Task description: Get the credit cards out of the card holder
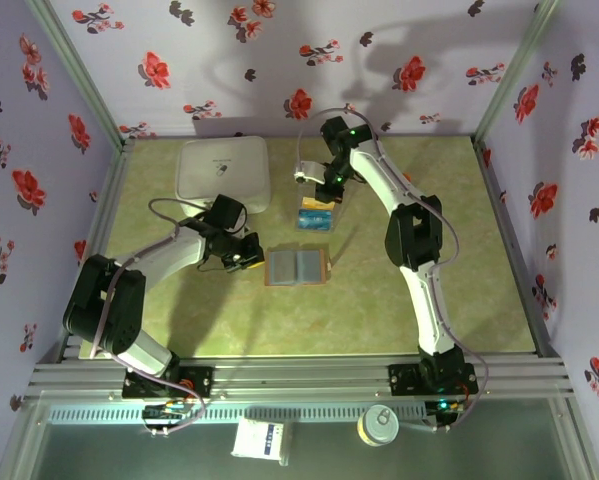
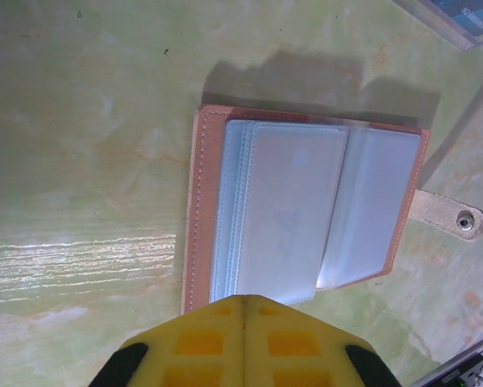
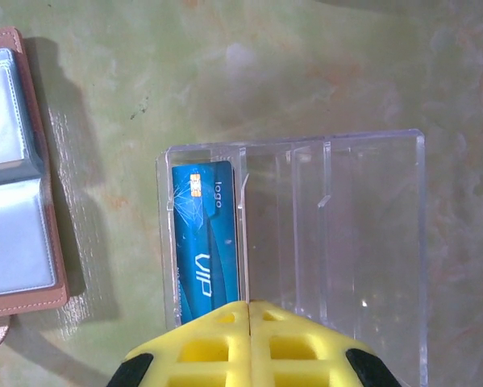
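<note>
The card holder [image 1: 297, 267] lies open and flat mid-table, tan leather outside with pale grey-blue sleeves [image 2: 297, 210], and its snap tab [image 2: 455, 216] sticks out to one side. My left gripper [image 2: 243, 300] is shut with nothing in it, its yellow tip at the holder's left edge. A blue credit card [image 3: 207, 242] marked VIP stands in the end slot of the clear tray [image 3: 346, 234]. My right gripper [image 3: 248, 305] is shut and empty at the tray's near rim, beside that card [image 1: 315, 203].
A white rounded box [image 1: 223, 170] sits at the back left of the green table [image 1: 401, 291]. The clear tray [image 1: 316, 214] stands just behind the card holder [image 3: 15, 177]. Floral walls close in the back and both sides.
</note>
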